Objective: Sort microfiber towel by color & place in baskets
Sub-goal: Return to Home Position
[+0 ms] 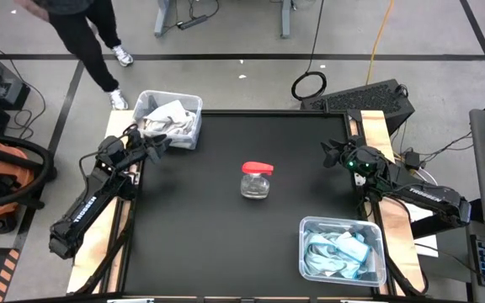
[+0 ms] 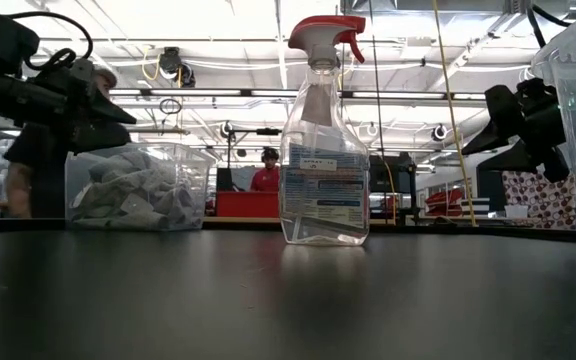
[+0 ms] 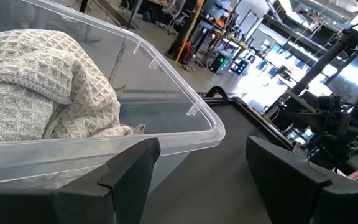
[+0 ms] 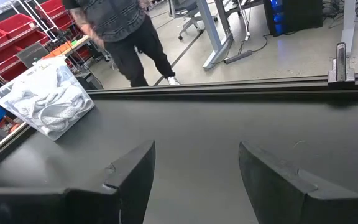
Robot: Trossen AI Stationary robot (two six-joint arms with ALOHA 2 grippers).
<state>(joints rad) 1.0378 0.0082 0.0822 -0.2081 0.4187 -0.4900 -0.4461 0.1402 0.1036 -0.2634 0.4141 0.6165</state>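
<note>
White-grey microfiber towels (image 1: 168, 120) lie piled in a clear basket (image 1: 194, 108) at the table's far left corner. Light blue towels (image 1: 337, 254) fill a second clear basket (image 1: 377, 244) at the near right. My left gripper (image 1: 156, 145) hovers open just beside the far-left basket's near side, over the table's left edge; its wrist view shows the basket rim (image 3: 191, 112) and the towels (image 3: 42, 81). My right gripper (image 1: 331, 154) hovers open at the table's right edge, pointing across the table.
A clear spray bottle (image 1: 256, 179) with a red trigger head stands at the table's middle. A person (image 1: 91, 34) walks on the floor beyond the far left corner. Black tabletop lies bare between the bottle and both arms.
</note>
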